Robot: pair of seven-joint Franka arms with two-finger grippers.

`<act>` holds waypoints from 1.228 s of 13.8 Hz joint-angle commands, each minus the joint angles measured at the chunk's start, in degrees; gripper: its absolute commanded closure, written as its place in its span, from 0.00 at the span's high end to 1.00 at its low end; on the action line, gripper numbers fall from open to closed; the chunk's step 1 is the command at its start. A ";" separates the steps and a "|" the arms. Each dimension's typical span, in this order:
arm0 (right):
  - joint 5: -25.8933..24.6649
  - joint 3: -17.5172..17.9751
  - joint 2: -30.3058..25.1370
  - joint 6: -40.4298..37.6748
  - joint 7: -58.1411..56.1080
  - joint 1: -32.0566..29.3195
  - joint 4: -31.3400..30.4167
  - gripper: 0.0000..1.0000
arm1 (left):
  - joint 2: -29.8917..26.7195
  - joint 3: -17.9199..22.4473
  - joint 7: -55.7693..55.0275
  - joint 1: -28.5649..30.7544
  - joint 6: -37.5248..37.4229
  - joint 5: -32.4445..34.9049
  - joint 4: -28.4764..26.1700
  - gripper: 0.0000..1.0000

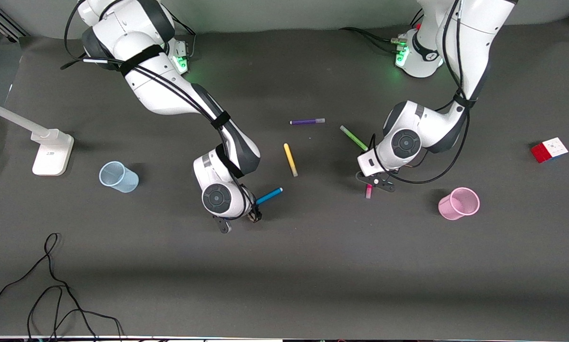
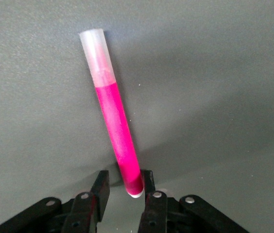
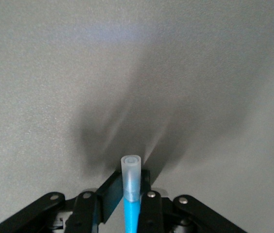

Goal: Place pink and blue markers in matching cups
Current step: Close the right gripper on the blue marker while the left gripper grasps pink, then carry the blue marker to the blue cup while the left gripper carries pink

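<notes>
Pink marker (image 2: 114,121) is pinched only at its tail by the left gripper (image 1: 377,184), blue marker (image 1: 269,195) clamped near its cap by the right gripper (image 1: 239,221), both still low at the table, not yet at pink cup (image 1: 458,203) and blue cup (image 1: 118,176); end grips may swing or slip.

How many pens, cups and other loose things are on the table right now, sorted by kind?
Pens: 5 – pink marker in the left gripper, blue marker in the right gripper, purple pen, yellow pen, green pen.
Cups: 2 – blue cup, pink cup.
Puzzle cubes: 1 – cube.
Total: 8
</notes>
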 commanded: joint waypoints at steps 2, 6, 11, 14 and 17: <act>-1.07 -0.74 -0.48 0.17 1.85 -0.11 0.97 0.00 | 2.37 0.46 -4.04 -0.65 -0.09 1.28 2.93 0.19; -0.63 -1.98 -5.30 -3.24 1.41 -0.38 1.06 0.00 | 2.64 0.46 -4.75 -0.65 -0.26 1.28 3.20 0.05; -1.33 -6.36 -15.05 -18.34 -1.30 -0.20 0.88 0.00 | -0.78 0.55 -4.49 1.63 -15.49 1.10 11.86 0.00; -6.66 -10.23 -20.77 -31.95 -10.86 -0.12 0.70 0.00 | -1.31 0.37 -3.79 5.84 -34.22 0.31 24.25 0.00; -14.75 -14.44 -22.90 -39.02 -15.11 -0.03 0.36 0.00 | -1.31 0.46 -1.87 11.46 -50.40 0.40 33.23 0.00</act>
